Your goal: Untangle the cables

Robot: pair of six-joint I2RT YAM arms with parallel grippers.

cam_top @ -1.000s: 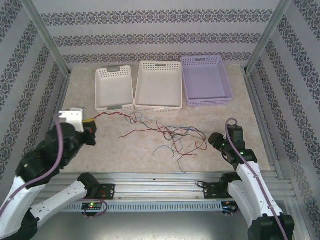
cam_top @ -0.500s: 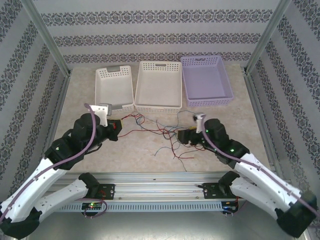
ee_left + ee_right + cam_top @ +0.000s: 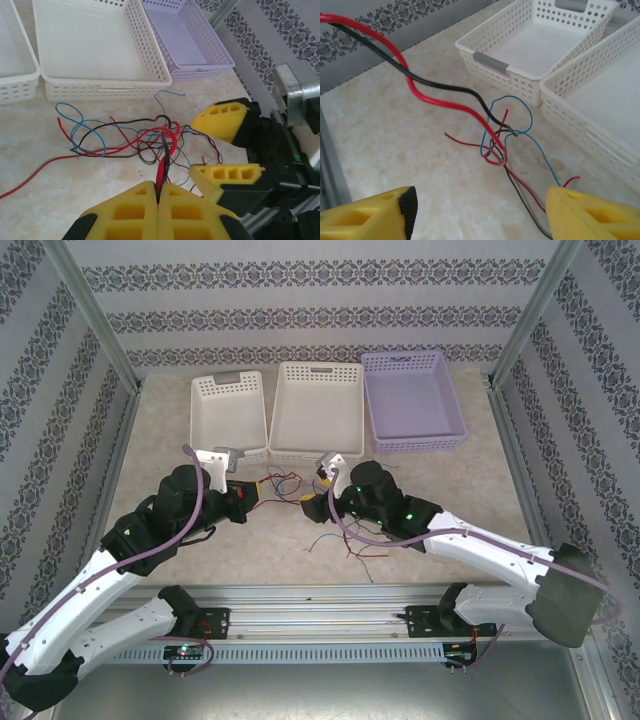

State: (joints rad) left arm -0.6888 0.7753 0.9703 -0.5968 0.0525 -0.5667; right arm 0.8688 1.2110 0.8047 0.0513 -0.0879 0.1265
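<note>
**Inspector:** Condition of the left fingers (image 3: 127,212)?

**Recorder:** Pressed together, pad to pad. A red strand and a dark strand of the cables (image 3: 161,167) are pinched in the seam. Both strands run from the pinch towards the middle white basket (image 3: 100,90) and into the knot.

**Inspector:** The right fingers (image 3: 592,212)?

**Recorder:** Spread wide apart, nothing held between them. From the left wrist they appear as two yellow pads, one above the other, on the side of the knot towards the purple basket (image 3: 200,72). Whether either pad touches a strand cannot be told.

**Inspector:** Location of the knot?

**Recorder:** On the worktop (image 3: 270,550), just in front of the near wall of the middle white basket and apart from it. Red, black and blue strands cross there. A blue loop lies on the side towards the small white basket (image 3: 229,452). One long red strand trails off on that same side, away from the wall.

**Inspector:** Anything off the surface?

**Recorder:** From the right wrist, a red strand and a black strand rise side by side out of the knot, clear of the worktop, and leave at the upper left corner.

**Inspector:** Layout of the baskets?

**Recorder:** One row. The small white basket stands left of the middle white basket and the purple basket right of it, their sides close together.
</note>
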